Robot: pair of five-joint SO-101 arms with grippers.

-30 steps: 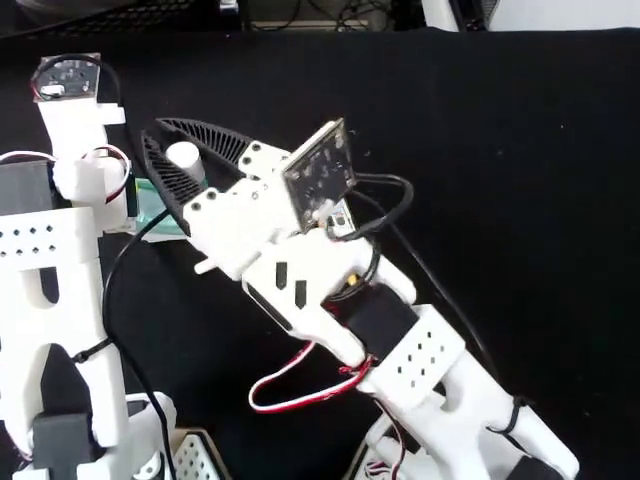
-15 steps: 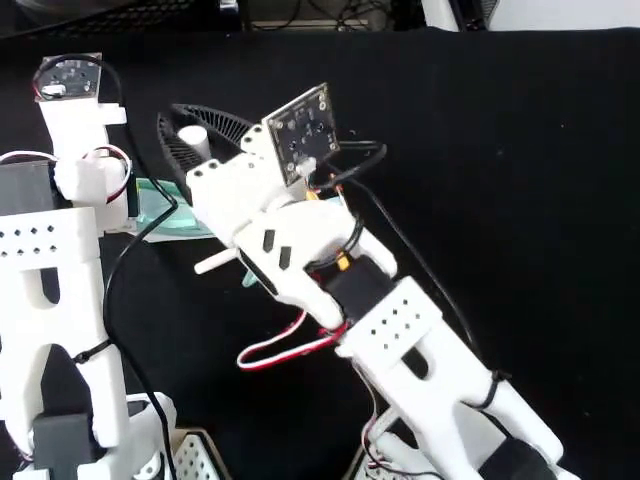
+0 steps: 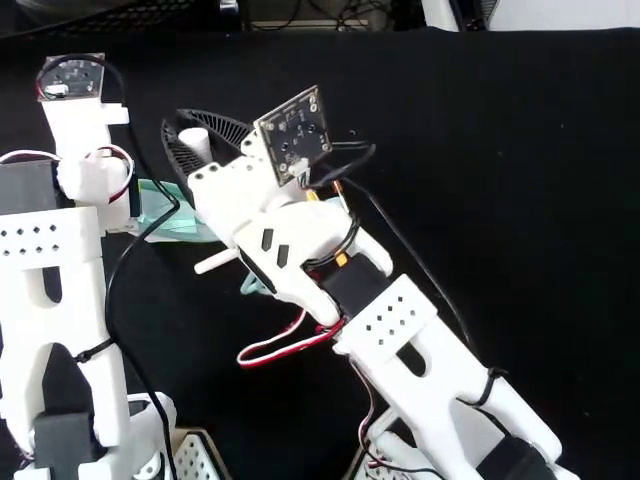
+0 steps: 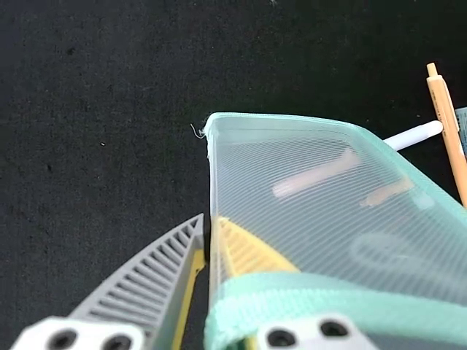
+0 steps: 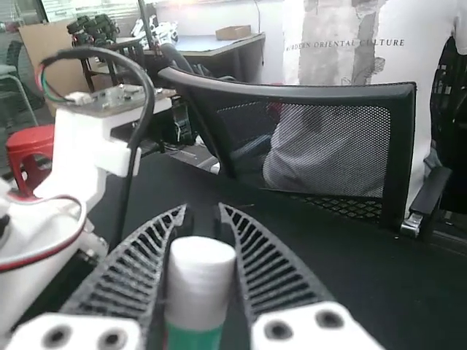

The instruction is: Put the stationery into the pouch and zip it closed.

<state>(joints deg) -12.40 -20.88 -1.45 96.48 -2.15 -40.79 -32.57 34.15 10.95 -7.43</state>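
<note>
**A:** Is any writing being shown?

**B:** Lettering is being carried by a person's white T-shirt in the room behind. It is not being read out here.

**A:** What is being gripped by the left gripper (image 4: 210, 222)?

**B:** The pouch (image 4: 321, 211) is being pinched at its edge between 2 fingers. 1 is grey and slatted, and 1 is yellow and is being seen through the wall. The pouch is made of translucent mint-green plastic, finely ribbed and round-cornered. The black cloth of the table (image 4: 95, 109) is being seen behind it.

**A:** And the right gripper (image 5: 203, 211)?

**B:** Its 2 black slatted jaws are being pressed onto a glue stick (image 5: 198, 284). This is a cylinder with a white cap and a green body, and it is standing upright between them. In the high view it is being held just beside the left arm (image 3: 50, 250), near the pouch's teal end.

**A:** Is other stationery being shown?

**B:** 1 white pen (image 4: 416, 135) and 1 orange pen (image 4: 446, 124) are lying past the pouch's far edge. 2 pale shapes are being blurred by the ribbed wall. Whether they are inside or underneath cannot be told.
</note>
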